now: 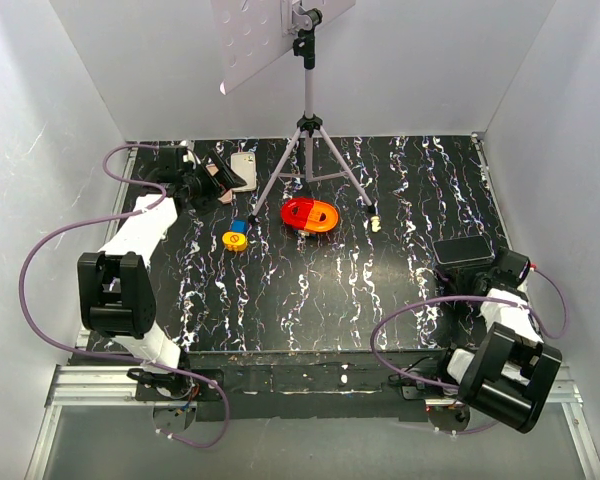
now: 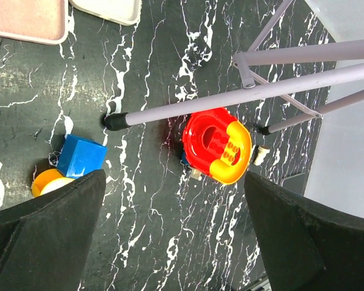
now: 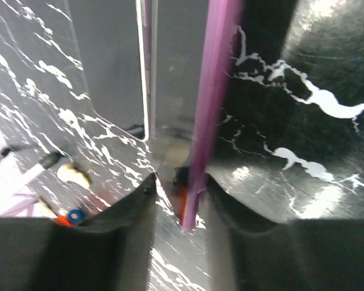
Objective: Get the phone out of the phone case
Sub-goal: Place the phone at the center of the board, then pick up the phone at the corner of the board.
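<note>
Purple edge (image 3: 209, 91) inside right end effector (image 3: 181, 180)
Jaws narrowly apart; grip we cannot judge; left end effector (image 2: 175, 182) spread wide, empty.

Top view: bright, even, diffuse light from overhead. White walls (image 1: 80, 80) are close to blown out. Glossy black table (image 1: 400, 250) has a soft sheen, and there are only faint shadows under the tripod (image 1: 308, 150). Focus is fine.

Left wrist view: sharp and well lit, colours saturated. Fingers (image 2: 42, 236) of the left gripper (image 2: 175, 179) are flat black with no detail.

Right wrist view: soft all over. Purple strip (image 3: 212, 73) is smeared and out of focus. Pale glare patches sit on the table at right. Fingers (image 3: 109, 242) of the right gripper (image 3: 179, 182) are dark and blurry.
</note>
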You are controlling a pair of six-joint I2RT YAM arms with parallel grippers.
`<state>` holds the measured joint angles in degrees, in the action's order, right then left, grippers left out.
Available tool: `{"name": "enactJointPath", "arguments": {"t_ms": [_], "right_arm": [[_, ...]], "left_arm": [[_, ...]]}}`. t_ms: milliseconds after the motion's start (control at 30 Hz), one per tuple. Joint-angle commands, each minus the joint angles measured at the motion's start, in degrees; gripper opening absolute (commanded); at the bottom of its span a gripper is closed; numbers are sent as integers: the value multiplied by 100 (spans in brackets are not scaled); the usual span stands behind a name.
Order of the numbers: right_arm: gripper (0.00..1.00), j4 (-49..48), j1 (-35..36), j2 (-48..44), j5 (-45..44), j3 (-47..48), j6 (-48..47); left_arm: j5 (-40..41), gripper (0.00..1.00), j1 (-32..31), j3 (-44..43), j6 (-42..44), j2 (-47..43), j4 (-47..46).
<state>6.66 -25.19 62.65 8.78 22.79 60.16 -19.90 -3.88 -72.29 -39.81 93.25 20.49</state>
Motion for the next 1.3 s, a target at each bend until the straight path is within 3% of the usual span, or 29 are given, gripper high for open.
{"name": "enactJointPath", "arguments": {"t_ms": [0,67,133,367,500,633,767,900,1067,1267], "right_arm": [[54,133,-56,11,124,76,-654],[73,501,-47,-147,72,269,-864],[80,958,-56,-305,-68,506,-1198],[81,1830,110,-1227,123,895,-2288],[85,1305,759,-1817,1106,614,-2877],[86,1005,1446,-1862,1810,551,-3484],[86,671,1771,-1669,2873,516,-3467],[86,932,2027,-1791,3025,551,-3555],[87,1434,2062,-2494,3630,595,-3397],[87,1680,2387,-2846,3535,507,-3309]], "left_arm": [[-49,98,10,66,43,-237,-151],[-49,98,1,75,122,-211,-177],[-23,98,19,49,280,-193,-203],[529,98,571,-319,991,245,156],[1277,98,1055,-917,1309,816,719],[1531,98,1337,-1470,1650,1369,605],[2200,98,1346,-2980,2791,2388,1263],[2585,98,1337,-3677,3953,2978,1326],[3088,98,1311,-3635,4850,3260,809],[3264,98,1311,-3687,5141,3735,623]]}}
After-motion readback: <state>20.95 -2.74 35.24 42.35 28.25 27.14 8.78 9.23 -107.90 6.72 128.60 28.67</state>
